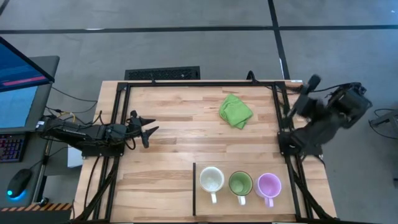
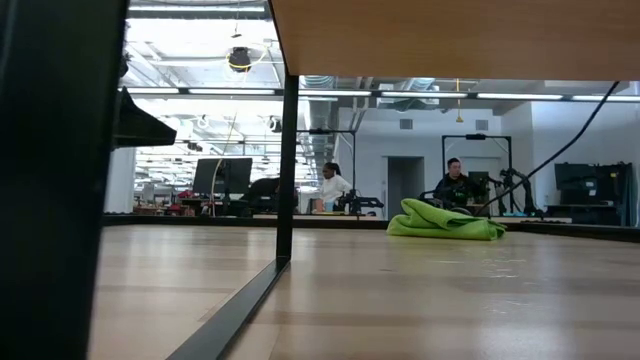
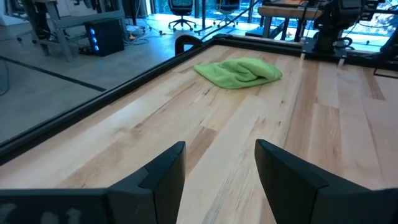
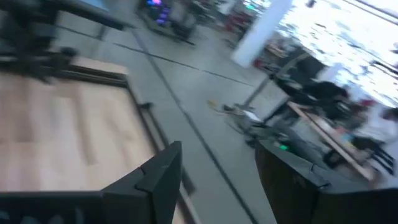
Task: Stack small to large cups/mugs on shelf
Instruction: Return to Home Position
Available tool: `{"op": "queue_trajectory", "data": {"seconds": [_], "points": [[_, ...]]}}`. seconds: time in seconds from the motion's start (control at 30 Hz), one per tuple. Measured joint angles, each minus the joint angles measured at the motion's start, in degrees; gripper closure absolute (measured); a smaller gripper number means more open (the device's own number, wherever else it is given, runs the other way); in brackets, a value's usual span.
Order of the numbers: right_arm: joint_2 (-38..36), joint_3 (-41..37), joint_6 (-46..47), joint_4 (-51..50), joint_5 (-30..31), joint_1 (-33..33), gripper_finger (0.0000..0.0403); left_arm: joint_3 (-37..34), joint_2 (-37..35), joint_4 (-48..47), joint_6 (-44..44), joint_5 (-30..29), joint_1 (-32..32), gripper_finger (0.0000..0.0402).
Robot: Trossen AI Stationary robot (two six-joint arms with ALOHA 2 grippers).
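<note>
Shelf (image 1: 227, 204): cream mug (image 1: 211, 180), green mug (image 1: 240, 183), lilac mug (image 1: 268, 185) — upright (handles alike); left jaws part open, right jaws part open.

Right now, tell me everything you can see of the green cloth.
The green cloth is a bright lime piece of soft fabric, crumpled into a loose, low heap with folds showing. It lies on the light wood table, right of centre. Only the tabletop touches it; the mugs stand apart from it.

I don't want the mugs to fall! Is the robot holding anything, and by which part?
Nothing is held. The left gripper and the right gripper are both open and empty, and the three mugs stand by themselves on the shelf.
</note>
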Motion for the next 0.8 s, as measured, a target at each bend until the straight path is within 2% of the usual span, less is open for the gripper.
{"op": "queue_trajectory", "data": {"seconds": [0.2,0.33,0.57,0.8], "points": [[-8.5,-0.1,-2.4,0.0,2.0,-9.7,0.0178,0.0,0.0,0.2,2.0,-0.5,0.0,0.0216],[-14.7,-2.6,-2.5,0.0,6.1,-14.7,0.0178,0.0,0.0,0.3,3.0,-0.5,0.0,0.0216],[-24.0,-15.9,-0.7,0.4,12.8,-19.2,0.0178,0.0,0.0,0.4,3.3,-0.7,0.0,0.0216],[-30.1,-26.0,11.4,0.5,14.1,-21.3,0.0178,0.0,0.0,1.5,12.3,-1.1,0.0,0.0216]]}}
